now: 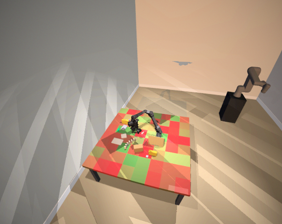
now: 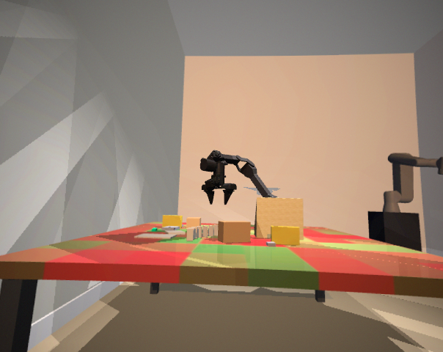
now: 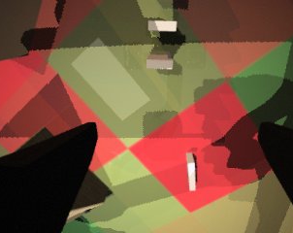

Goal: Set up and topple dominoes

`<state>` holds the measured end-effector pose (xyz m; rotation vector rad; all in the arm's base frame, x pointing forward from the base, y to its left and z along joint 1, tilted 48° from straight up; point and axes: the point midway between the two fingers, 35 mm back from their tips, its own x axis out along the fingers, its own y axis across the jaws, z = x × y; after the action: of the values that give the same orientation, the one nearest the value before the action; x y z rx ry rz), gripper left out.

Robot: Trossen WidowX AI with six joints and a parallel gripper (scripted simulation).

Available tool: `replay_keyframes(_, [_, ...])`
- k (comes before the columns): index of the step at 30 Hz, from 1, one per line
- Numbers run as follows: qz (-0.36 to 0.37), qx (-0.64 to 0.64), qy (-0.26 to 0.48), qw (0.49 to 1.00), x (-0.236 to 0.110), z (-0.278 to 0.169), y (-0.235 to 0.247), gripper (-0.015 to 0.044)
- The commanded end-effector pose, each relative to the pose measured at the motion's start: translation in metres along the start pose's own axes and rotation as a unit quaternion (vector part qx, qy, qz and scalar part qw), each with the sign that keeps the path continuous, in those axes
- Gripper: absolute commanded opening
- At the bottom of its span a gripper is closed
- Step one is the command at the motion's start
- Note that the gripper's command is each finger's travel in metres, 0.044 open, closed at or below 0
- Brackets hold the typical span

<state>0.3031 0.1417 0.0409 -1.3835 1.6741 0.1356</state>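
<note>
A row of several small tan dominoes (image 1: 129, 142) (image 2: 202, 230) stands on the chequered red and green table (image 1: 160, 173) (image 2: 138, 267). Two dominoes at one end of the row show near the top of the wrist view: one (image 3: 162, 25) and a nearer one (image 3: 159, 62). A loose pale domino (image 3: 191, 171) (image 1: 142, 132) lies on a red patch, apart from the row. My gripper (image 1: 138, 131) (image 2: 218, 199) (image 3: 177, 130) is open and empty. It hangs well above the table, beyond the far end of the row.
A brown box (image 1: 137, 147) (image 2: 234, 232) stands right beside the row. A tall cardboard box (image 1: 156, 141) (image 2: 279, 218) and a yellow block (image 1: 152, 152) (image 2: 284, 235) stand to its right. Another yellow block (image 1: 124, 121) (image 2: 171, 220) and a flat pale sheet (image 1: 116, 141) (image 3: 110, 84) lie to the left.
</note>
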Motion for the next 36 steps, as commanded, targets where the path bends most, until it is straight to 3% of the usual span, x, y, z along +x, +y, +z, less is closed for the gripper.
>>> replay_keyframes(1, [0.0,-0.014,0.002,1.0,0.019,-0.04,-0.024,0.044])
replay_keyframes(8, [-0.004,-0.057,0.01,0.998,0.061,-0.115,-0.037,0.044])
replay_keyframes(13, [-0.004,-0.058,0.01,0.998,0.067,-0.116,-0.037,0.044])
replay_keyframes(21, [-0.006,-0.058,0.011,0.998,0.126,-0.119,-0.037,0.044])
replay_keyframes(36, [-0.006,-0.058,0.012,0.998,0.142,-0.121,-0.035,0.044])
